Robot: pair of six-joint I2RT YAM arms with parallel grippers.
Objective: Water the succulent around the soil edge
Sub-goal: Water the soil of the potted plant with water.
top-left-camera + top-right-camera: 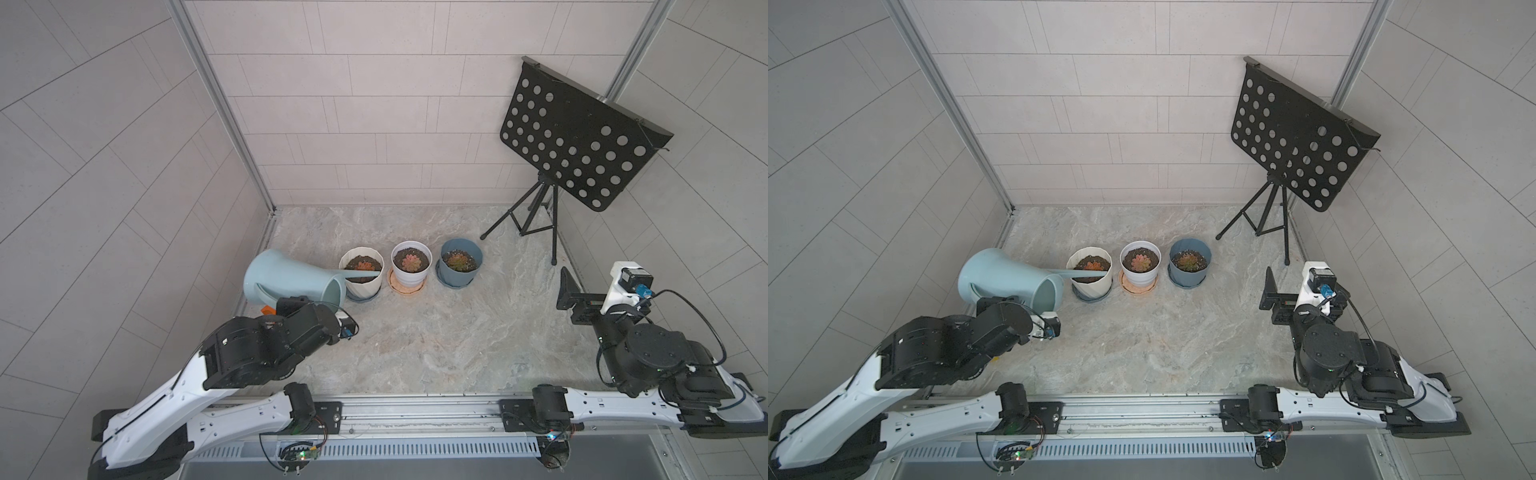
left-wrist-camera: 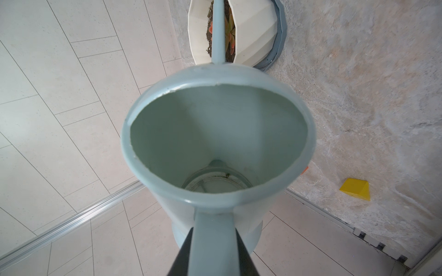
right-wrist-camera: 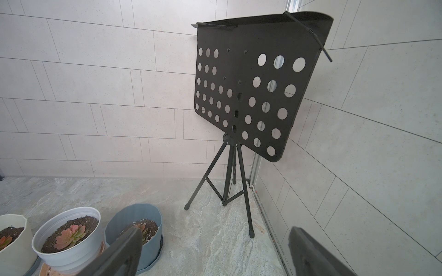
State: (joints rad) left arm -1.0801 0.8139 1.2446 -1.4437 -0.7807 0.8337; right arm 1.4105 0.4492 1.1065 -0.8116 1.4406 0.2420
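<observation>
One pale-blue watering can (image 1: 291,276), spout (image 1: 359,273) over soil (image 1: 352,262), gripped by left end effector (image 2: 212,253), right end effector (image 3: 215,255) spread

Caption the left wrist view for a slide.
Inside the watering can: jaws clamped on its handle, spout over the cream pot's succulent.

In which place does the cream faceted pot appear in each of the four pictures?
Top view: cream pot centre-left on the floor, under the watering can spout.
Top view: same place.
Left wrist: at the upper edge, behind the spout.
Right wrist: lower left corner.
Shared landmark: the grey saucer under it.
</observation>
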